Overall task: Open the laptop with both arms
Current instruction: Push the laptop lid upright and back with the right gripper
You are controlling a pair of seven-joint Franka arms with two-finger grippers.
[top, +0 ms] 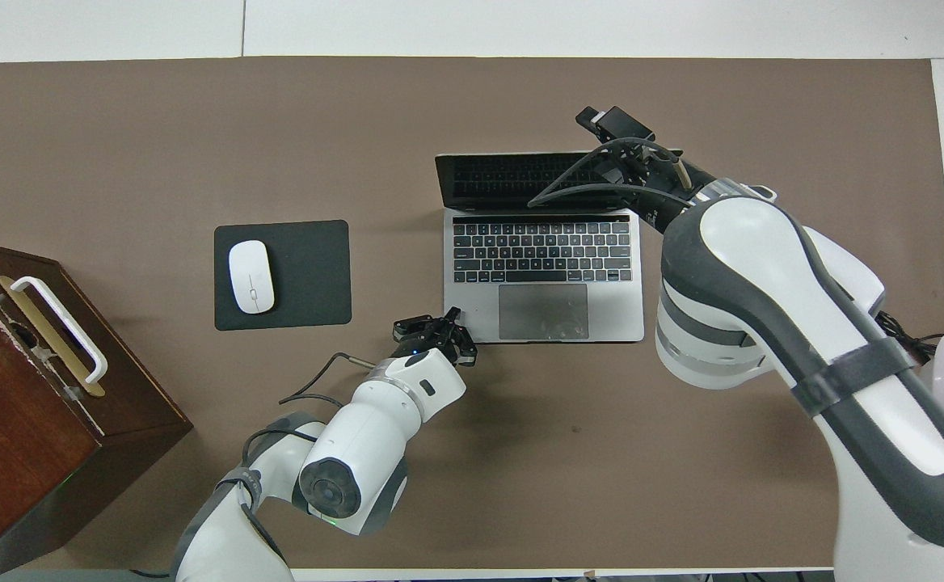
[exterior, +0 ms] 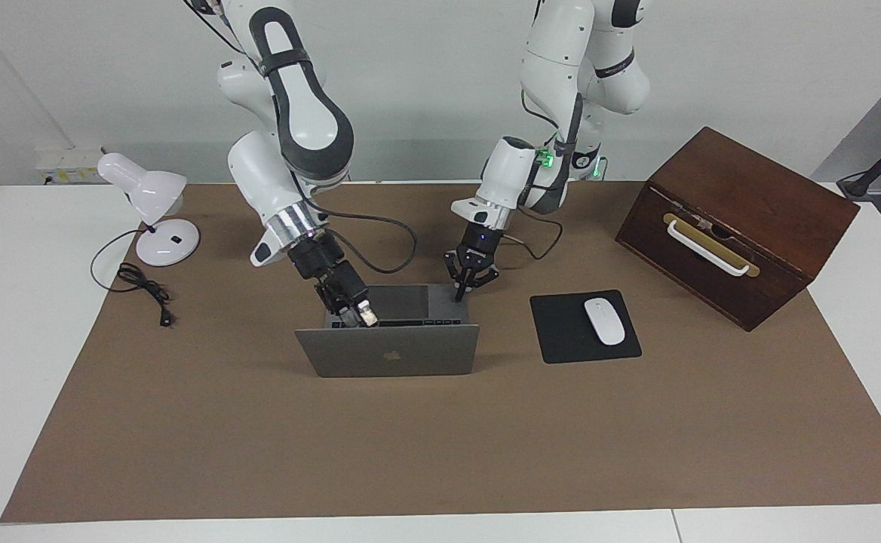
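Your laptop (exterior: 388, 348) is sitting mid-mat, lid up. Your right gripper (exterior: 355, 313) is reaching over the lid; I cannot tell its fingers. Your left gripper (exterior: 469, 277), shut, is pressing the base corner. Pushing more could be tipping it over.

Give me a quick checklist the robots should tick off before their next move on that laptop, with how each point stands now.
1. Lid raised: ok. The laptop stands open, keys showing in the overhead view.
2. Base pinned: ok. The left hand presses on the base corner nearest the robots, toward the left arm's end.
3. Right hand at the lid's top edge: ok. Whether it grips the edge: cannot tell.
4. Lid opened far enough: cannot tell. It stands about upright.
5. Mouse and pad out of the way: ok, they lie beside the laptop, apart from it.
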